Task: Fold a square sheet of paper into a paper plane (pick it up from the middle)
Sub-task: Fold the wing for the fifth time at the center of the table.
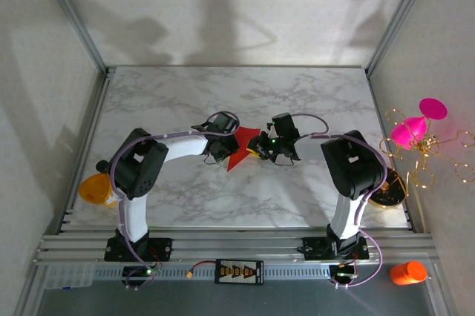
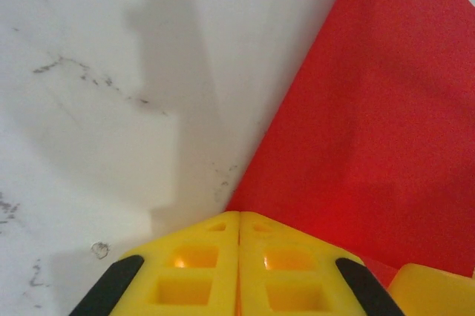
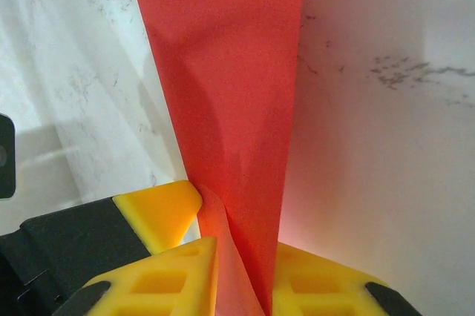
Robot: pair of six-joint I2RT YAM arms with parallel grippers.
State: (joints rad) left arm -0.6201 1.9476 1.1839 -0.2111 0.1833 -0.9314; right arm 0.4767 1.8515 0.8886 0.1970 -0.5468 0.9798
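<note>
Paper: a red pointed piece (image 1: 241, 147) lying mid-table, wedged between the two grippers.
Left gripper: (image 1: 225, 151) its yellow fingers (image 2: 197, 271) meet flat, with no gap between them. The tips sit right at the paper's slanting edge (image 2: 371, 130). I cannot tell if any paper is nipped.
Right gripper: (image 1: 261, 151) narrow, with a raised flap of the paper (image 3: 230, 108) running down between its fingers (image 3: 174, 286) and touching both.
Gripper spacing: the two sets of tips are just beside each other over the paper.
Paper edges: in the right wrist view one long edge is straight and clean. The other bends at a soft crease, and the sheet tapers toward the fingers.
Table: bare marble (image 1: 297, 97) all round the paper, both toward the far wall and back toward the bases.
Table borders: metal rails on the left, right and near sides.
Off the table: a magenta cone (image 1: 413, 130) past the right rail and an orange bottle (image 1: 408, 273) at the near right corner, both well apart from the paper.
</note>
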